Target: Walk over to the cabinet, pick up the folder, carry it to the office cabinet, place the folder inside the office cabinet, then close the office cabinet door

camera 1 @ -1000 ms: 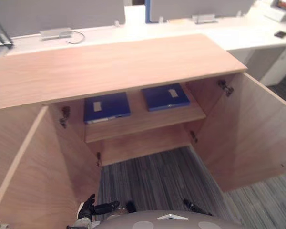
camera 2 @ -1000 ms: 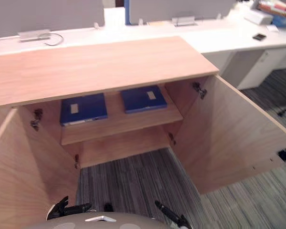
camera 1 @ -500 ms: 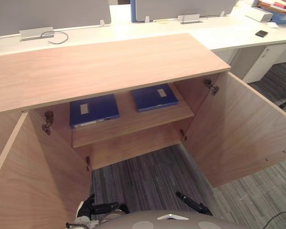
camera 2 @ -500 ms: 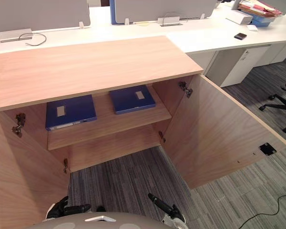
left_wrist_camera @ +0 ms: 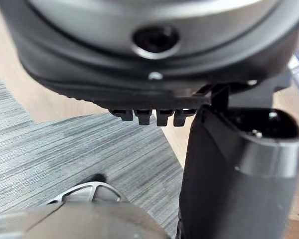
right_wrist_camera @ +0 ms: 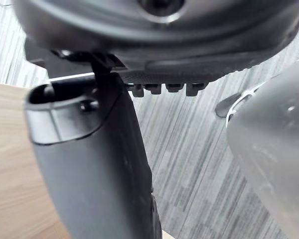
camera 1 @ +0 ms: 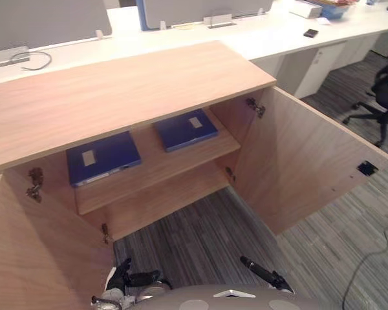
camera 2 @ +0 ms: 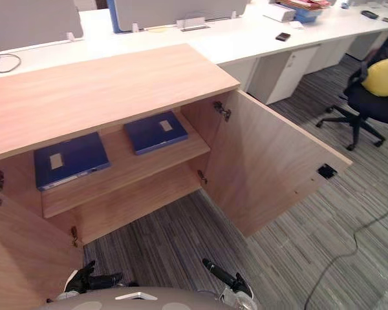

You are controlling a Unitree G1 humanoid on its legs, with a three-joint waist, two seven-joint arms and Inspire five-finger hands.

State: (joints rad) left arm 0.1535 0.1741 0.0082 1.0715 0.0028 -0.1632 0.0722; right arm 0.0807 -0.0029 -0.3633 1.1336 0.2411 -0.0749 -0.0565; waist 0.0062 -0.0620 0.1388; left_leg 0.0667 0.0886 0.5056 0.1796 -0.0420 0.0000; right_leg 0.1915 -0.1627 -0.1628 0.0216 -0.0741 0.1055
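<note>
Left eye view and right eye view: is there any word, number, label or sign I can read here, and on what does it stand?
Pale label on the left blue folder: too small to read.
Pale label on the right blue folder: too small to read.
Wooden cabinet and its open right door: no print can be made out.
No text is legible in these views.

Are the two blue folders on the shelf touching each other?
Apart. The left eye view shows a strip of bare shelf between the left folder and the right folder.
</note>
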